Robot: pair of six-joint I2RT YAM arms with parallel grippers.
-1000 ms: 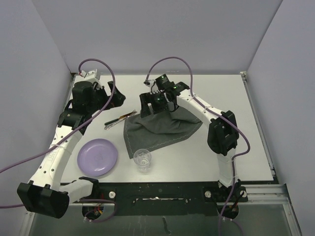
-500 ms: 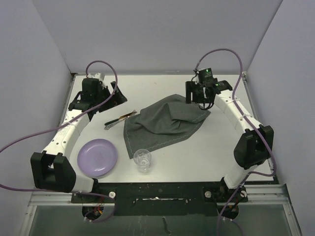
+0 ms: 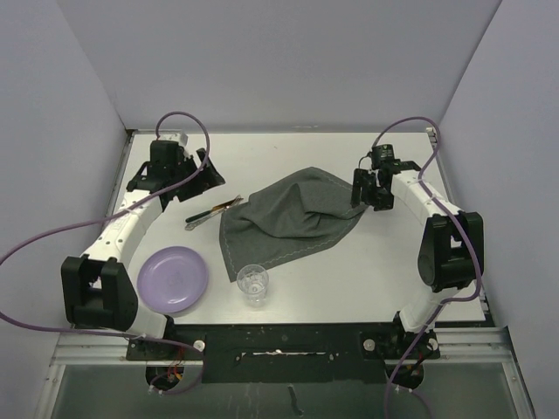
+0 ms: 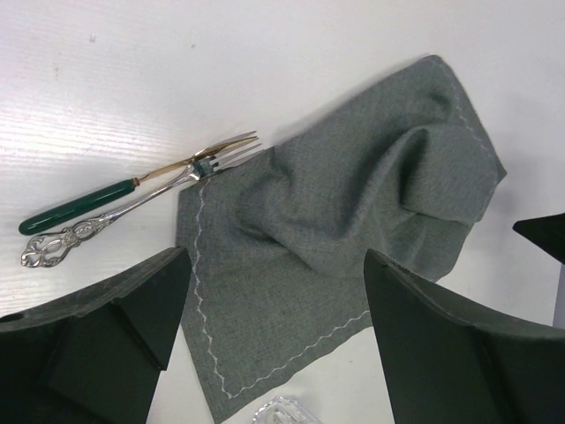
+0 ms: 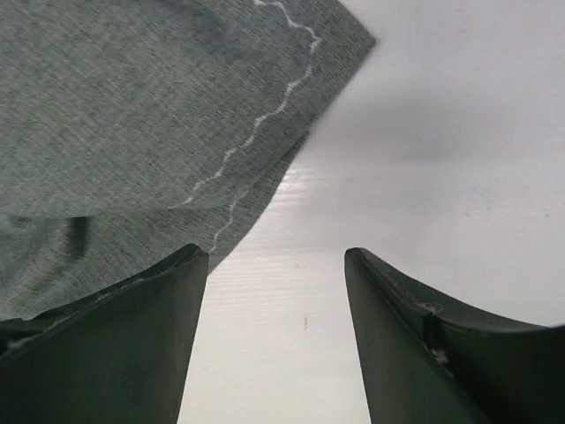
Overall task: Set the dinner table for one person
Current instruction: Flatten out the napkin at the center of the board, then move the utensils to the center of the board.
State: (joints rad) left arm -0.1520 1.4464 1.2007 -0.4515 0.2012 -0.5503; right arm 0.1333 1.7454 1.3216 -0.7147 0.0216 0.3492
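Observation:
The white dinner table (image 3: 349, 279) carries a rumpled dark grey cloth placemat (image 3: 293, 218) at its centre. A silver fork (image 4: 132, 208) and a green-handled utensil (image 4: 75, 208) lie together off the cloth's left corner (image 3: 212, 212). A purple plate (image 3: 173, 279) and a clear glass (image 3: 253, 284) sit near the front. My left gripper (image 3: 208, 173) hovers open at the back left, above the cutlery, holding nothing (image 4: 275, 256). My right gripper (image 3: 367, 201) stands open at the cloth's right corner, with bare table between its fingers (image 5: 275, 256).
Grey walls close in the table on the left, back and right. The glass rim (image 4: 282, 413) shows just past the placemat's near corner in the left wrist view. The arms' black base rail (image 3: 279, 336) runs along the front edge.
The right gripper has travelled from the placemat's middle out to its right corner, leaving the cloth lying as it was, and has come off it. The left arm has come down a little.

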